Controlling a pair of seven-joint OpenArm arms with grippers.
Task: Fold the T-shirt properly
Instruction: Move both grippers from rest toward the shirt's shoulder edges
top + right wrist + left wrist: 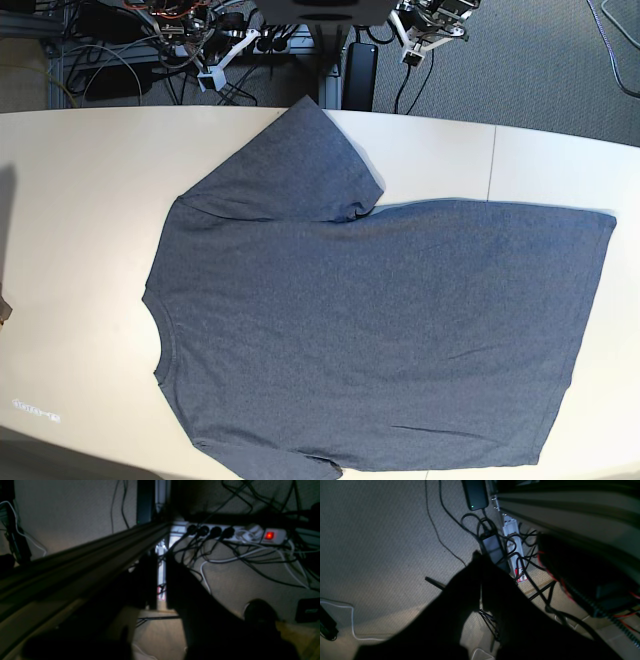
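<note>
I see the T-shirt [380,330] spread flat on the white table [70,200], carpet floor [375,530] with cables below. Left hand [480,555] hangs pressed together; right hand [161,555] shows a narrow gap, holding nothing.

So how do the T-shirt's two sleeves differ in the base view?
The upper sleeve is wholly visible, spread flat; the lower sleeve is cut off by the picture's bottom edge. The upper sleeve reaches the table edge; the lower sleeve's end is unseen. Both are plain slate-blue.
</note>
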